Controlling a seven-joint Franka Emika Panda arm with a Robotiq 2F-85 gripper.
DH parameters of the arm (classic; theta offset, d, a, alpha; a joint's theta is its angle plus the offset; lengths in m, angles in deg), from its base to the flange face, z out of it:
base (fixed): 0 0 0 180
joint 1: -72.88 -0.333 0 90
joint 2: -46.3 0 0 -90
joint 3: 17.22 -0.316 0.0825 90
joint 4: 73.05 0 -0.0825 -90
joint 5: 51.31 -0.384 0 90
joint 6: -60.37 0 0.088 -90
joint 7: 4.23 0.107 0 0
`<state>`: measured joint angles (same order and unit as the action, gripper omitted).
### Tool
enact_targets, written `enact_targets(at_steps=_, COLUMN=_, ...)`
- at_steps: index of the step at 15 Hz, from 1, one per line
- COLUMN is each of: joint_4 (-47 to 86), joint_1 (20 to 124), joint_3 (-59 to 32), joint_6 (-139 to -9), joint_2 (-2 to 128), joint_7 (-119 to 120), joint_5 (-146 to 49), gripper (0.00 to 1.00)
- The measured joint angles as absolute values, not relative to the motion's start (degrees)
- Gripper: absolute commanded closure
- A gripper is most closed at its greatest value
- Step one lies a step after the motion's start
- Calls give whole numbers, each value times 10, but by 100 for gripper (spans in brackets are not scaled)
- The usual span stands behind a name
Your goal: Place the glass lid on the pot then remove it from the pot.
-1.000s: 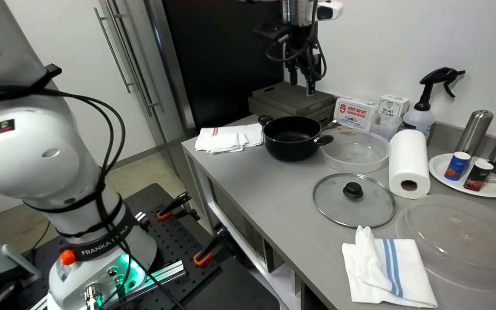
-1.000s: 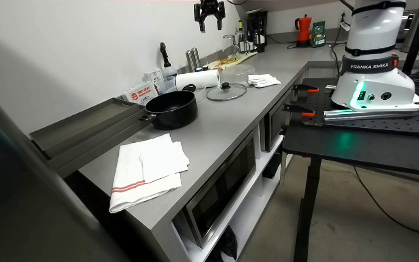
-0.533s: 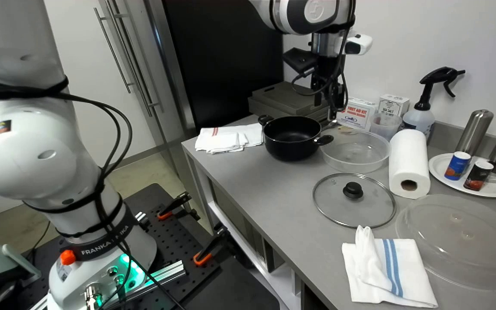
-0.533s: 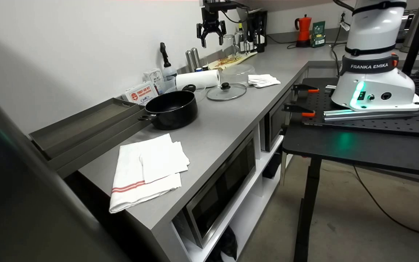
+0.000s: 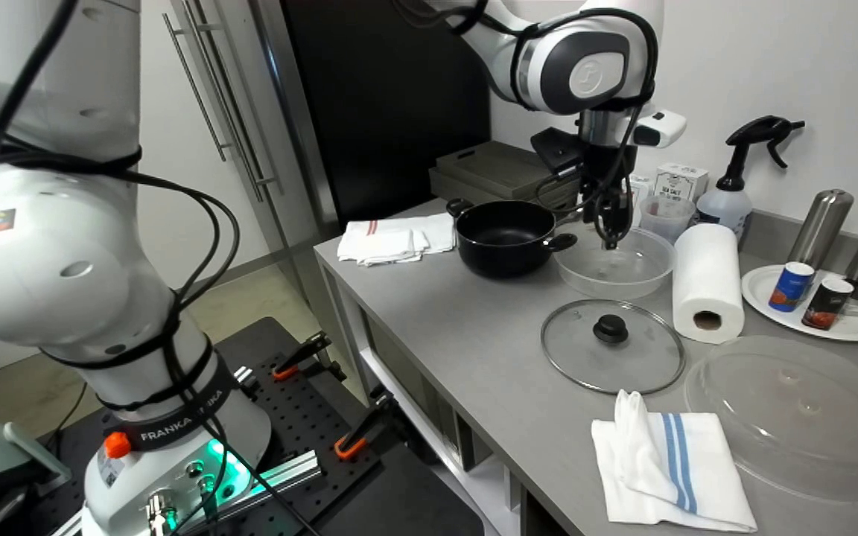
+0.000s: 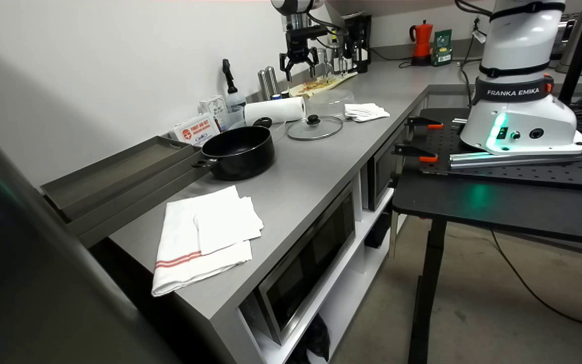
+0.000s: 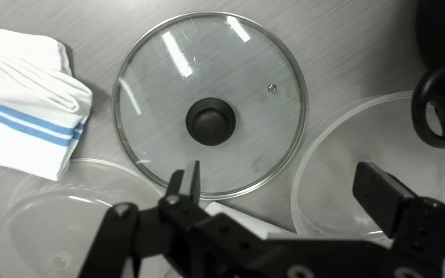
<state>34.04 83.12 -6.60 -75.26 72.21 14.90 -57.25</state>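
The glass lid [image 5: 585, 356], clear with a metal rim and dark knob, lies flat on the grey counter, knob up. It also shows in an exterior view [image 6: 316, 130] and near the middle of the wrist view [image 7: 253, 123]. The black pot [image 5: 502, 259] stands uncovered on the counter with two side handles; it also shows in an exterior view [image 6: 244, 161]. Its dark edge [image 7: 442, 34] and one handle show at the wrist view's right. My gripper [image 7: 277, 170] is open and empty, above the counter. In an exterior view, it [image 5: 599, 232] appears over the clear bowl, apart from lid and pot.
The clear glass bowl [image 5: 611, 284] stands between pot and paper roll [image 5: 703, 275]. The larger clear dish [image 5: 801, 454] and blue-striped towel [image 5: 678, 476] lie near the lid. Spray bottle [image 5: 727, 201], first aid box, salt box and grey trays [image 6: 119, 167] line the wall.
The arm has come down and moved across from over the trays and pot toward the clear bowl and lid. The gripper stays open. Lid and pot have not moved.
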Motion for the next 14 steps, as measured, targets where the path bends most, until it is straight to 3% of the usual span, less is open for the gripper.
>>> enact_targets(at_steps=14, joint_4=237, joint_1=861, joint_3=-59, joint_6=-747, joint_2=868, joint_7=197, joint_5=-629, gripper=0)
